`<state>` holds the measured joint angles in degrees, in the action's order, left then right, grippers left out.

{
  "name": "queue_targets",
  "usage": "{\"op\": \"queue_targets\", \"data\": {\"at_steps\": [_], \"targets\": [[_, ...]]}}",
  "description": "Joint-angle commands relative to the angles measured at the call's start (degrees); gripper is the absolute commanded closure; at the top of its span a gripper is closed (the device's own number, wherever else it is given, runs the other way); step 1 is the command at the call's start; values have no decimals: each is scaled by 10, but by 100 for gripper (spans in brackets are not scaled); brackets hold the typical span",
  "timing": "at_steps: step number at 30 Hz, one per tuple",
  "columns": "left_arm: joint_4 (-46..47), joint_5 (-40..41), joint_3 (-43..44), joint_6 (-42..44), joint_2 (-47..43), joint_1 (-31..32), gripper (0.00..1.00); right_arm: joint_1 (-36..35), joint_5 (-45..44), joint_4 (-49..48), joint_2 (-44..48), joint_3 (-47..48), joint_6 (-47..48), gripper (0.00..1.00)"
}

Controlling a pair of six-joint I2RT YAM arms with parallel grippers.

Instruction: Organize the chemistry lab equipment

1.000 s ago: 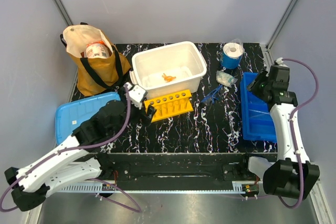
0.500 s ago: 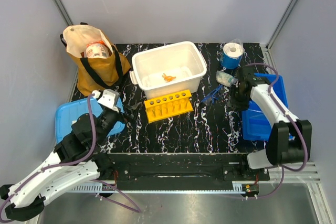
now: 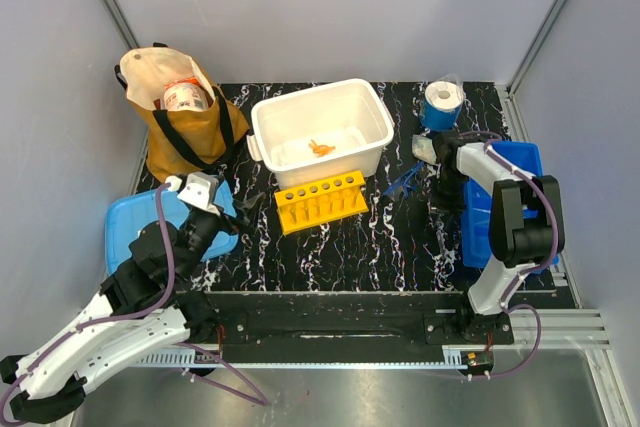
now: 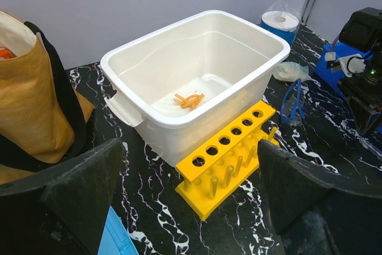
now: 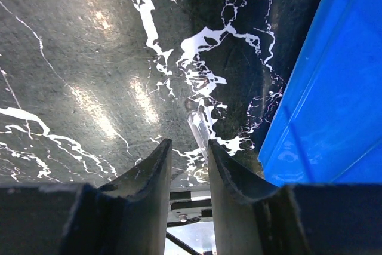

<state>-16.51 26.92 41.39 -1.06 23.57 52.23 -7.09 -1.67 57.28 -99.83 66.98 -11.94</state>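
Inside white tub (image 3: pixel 335 171) — one orange knotted piece (image 3: pixel 320 148).

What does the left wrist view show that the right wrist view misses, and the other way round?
Only the left wrist view: the white tub with the orange knotted piece inside, the yellow rack in front of it, the brown bag, and the safety glasses lying on the table. Only the right wrist view: a thin clear tube on the table just past the right gripper, whose fingertips are narrowly parted, beside the blue tray. Both: the black marble table and some of the blue tray.
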Motion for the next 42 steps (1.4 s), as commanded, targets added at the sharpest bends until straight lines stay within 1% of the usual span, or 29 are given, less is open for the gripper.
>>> {"op": "queue_targets", "data": {"at_steps": [1,14,22,28,34,37,42], "targets": [[35,9,-6,21,-4,1,1,-5,-11,30,-14,31,9,64],[37,8,-6,28,-4,0,1,-5,-11,23,-63,25,11,65],[38,10,-9,30,-7,0,1,-5,-8,-3,-86,8,12,66],[41,12,-10,34,-5,0,1,-5,-18,-16,-89,-3,20,71],[43,13,-11,36,-4,0,1,-5,-26,-18,-84,-1,23,85],[42,14,-11,38,-1,1,1,-5,-15,-23,-63,1,23,88],[42,16,-12,40,-3,1,1,-7,8,-34,-8,6,14,90]]}}
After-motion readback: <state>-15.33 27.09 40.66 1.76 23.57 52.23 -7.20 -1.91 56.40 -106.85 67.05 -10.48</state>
